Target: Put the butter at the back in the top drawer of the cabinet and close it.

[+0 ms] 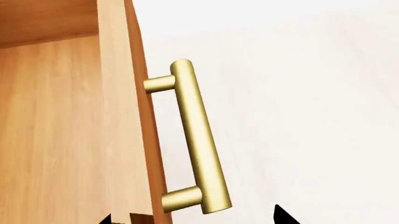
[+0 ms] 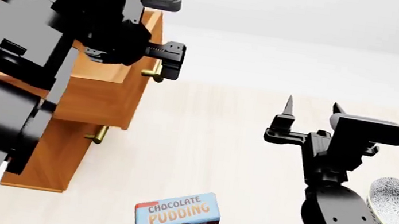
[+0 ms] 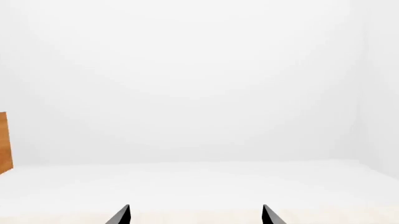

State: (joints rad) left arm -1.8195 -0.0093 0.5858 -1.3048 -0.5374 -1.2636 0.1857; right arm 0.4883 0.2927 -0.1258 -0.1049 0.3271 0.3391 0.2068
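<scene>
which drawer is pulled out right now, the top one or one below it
The top drawer: its front juts out past the cabinet face, its brass handle at the left gripper. The drawer below sits flush.

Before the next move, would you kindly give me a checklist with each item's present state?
1. Top drawer of the orange-brown wooden cabinet pulled out: ok.
2. Left pincer open, not clamped on the brass bar handle: ok.
3. Right pincer open and empty: ok.
4. Small red-orange butter carton located: not ok, it shows in no view.
5. Drawer interior free for the butter: cannot tell.
6. Blue-and-brown pudding box apart from both arms: ok.
</scene>
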